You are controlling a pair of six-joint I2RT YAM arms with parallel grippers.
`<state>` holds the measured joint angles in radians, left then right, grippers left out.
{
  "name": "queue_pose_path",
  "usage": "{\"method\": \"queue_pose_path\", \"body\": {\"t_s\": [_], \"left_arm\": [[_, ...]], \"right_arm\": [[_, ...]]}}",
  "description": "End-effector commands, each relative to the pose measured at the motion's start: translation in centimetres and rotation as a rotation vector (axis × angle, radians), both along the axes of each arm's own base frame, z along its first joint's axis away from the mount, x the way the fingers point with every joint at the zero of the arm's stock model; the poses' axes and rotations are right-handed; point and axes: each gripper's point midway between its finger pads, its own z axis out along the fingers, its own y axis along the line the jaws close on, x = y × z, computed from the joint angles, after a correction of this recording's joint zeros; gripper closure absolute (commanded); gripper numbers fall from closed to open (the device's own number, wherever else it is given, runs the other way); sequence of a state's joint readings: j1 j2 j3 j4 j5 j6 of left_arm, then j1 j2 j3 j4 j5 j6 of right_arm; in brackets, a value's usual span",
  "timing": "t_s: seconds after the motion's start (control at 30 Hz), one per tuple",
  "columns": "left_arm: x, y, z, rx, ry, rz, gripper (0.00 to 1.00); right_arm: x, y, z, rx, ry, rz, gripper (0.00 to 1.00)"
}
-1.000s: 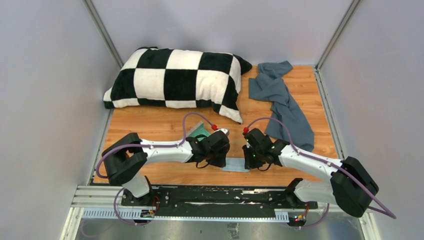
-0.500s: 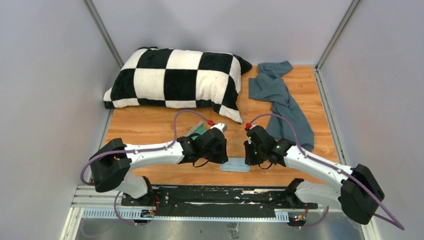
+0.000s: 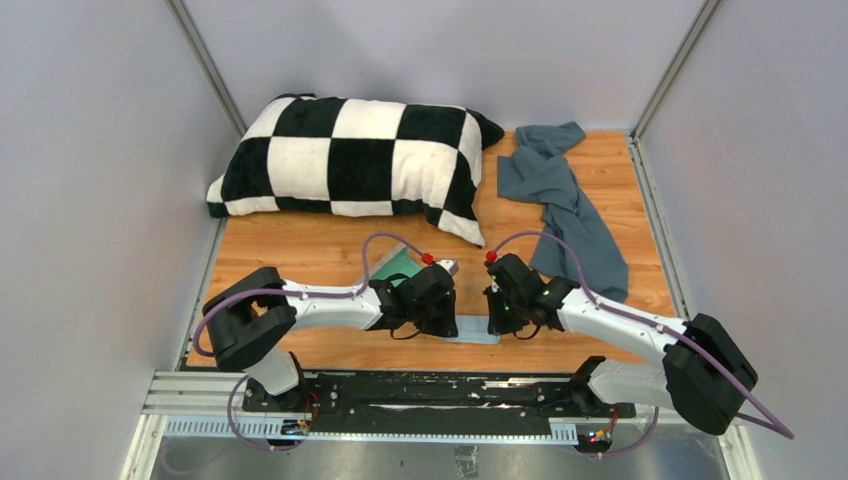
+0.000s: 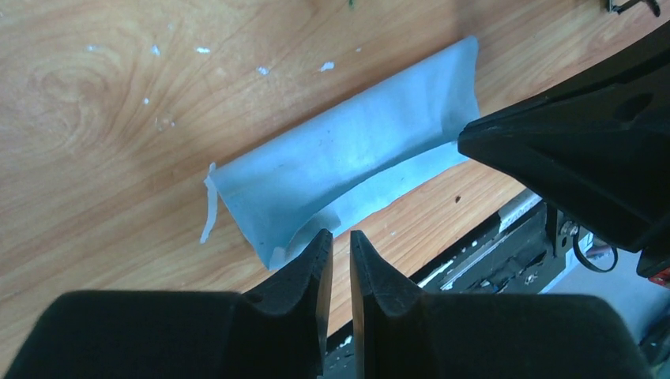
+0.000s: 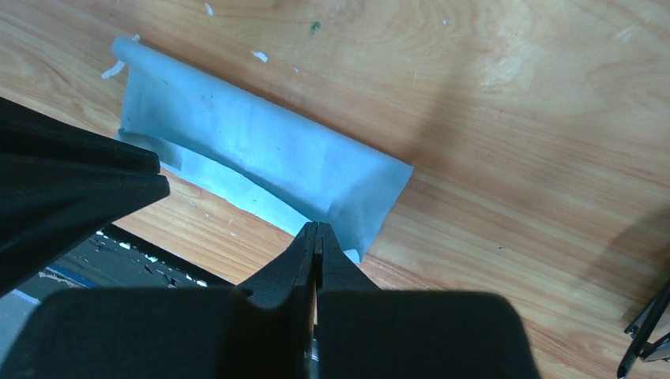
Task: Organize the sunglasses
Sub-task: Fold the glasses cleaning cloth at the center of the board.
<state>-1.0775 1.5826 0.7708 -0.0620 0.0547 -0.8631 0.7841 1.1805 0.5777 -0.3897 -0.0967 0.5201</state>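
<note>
Wood-grain counter point(image 3: 300, 250) between grey walls; checkered pillow point(image 3: 350, 155) at 11 o'clock, grey towel point(image 3: 565, 200) at 1 o'clock, light-blue cloth point(image 4: 348, 170) at 6 o'clock; right end effector point(image 5: 316, 230) pressed together on the cloth's near edge; left end effector point(image 4: 341, 237) shows a narrow slit at that edge, and I cannot tell whether it grips; sunglasses point(image 5: 646, 312) appear only as thin black bars at the right wrist view's 5 o'clock corner, apart from the cloth.

Folded blue cloth point(image 4: 348, 170) just beyond barely-parted jaws

Black-and-white checked pillow point(image 3: 350, 160), slate-blue towel point(image 3: 565, 210), light-blue cloth point(image 4: 348, 170), orange wood-grain table point(image 3: 300, 250).
</note>
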Motion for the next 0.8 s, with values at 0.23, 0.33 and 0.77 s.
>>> {"method": "queue_pose_path", "body": {"t_s": [0.23,0.33,0.77], "left_arm": [[-1.4,0.7,1.3,-0.035,0.019,-0.019,0.8],[-1.6,1.2,1.4,-0.029,0.023,-0.017,0.8],[-0.8,0.8,2.1,-0.026,-0.007,-0.007,0.77]], "right_arm": [[-3.3,-0.5,-1.1,0.023,0.081,0.059,1.0],[-3.5,-0.5,-0.9,0.03,0.079,0.062,1.0],[-2.9,0.6,1.3,0.054,0.031,0.111,0.99]]}}
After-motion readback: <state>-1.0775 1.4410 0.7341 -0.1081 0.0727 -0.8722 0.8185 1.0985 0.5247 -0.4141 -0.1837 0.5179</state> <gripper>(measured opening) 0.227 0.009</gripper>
